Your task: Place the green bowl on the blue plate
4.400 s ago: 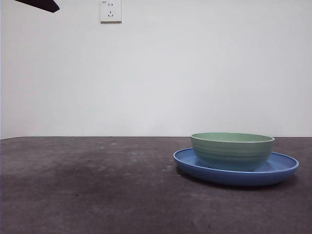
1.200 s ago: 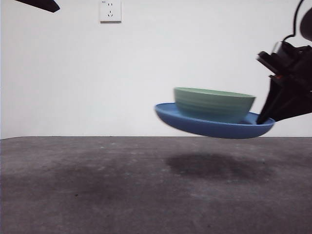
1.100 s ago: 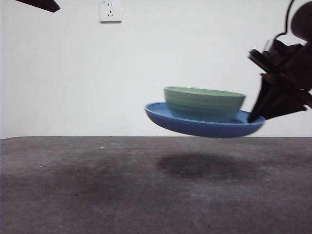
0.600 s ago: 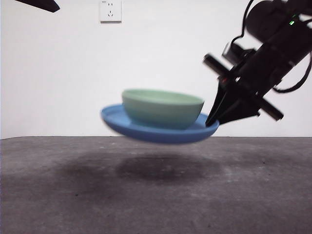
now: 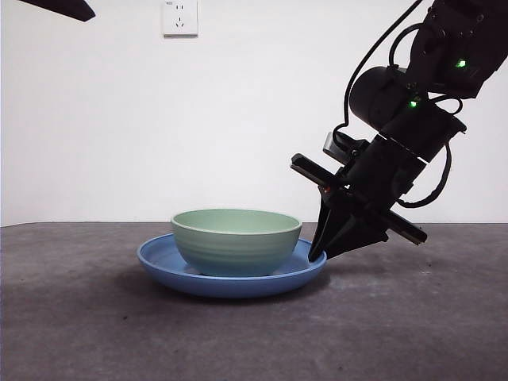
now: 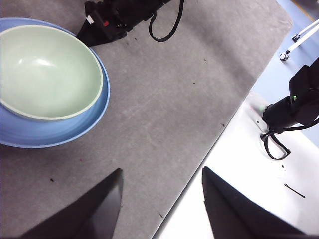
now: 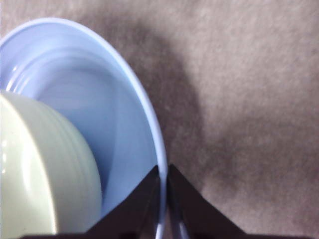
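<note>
Pinching the blue plate (image 5: 232,279) by its rim, the right gripper (image 5: 319,252) has jaws nearly closed; the green bowl (image 5: 236,240) sits upright inside. Left gripper (image 6: 162,199) hovers open, empty.

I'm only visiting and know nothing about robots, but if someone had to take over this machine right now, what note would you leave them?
Right gripper: shut on the rim of the blue plate, at the plate's edge, low over the table.
Left gripper: open, holding nothing, waiting high above the table and off to one side.
Green bowl: upright inside the blue plate, which looks to be resting on the table.
Done: the bowl is on the plate.
Left: probably just release the plate rim and pull the right arm back, gently so the plate does not get dragged.
</note>
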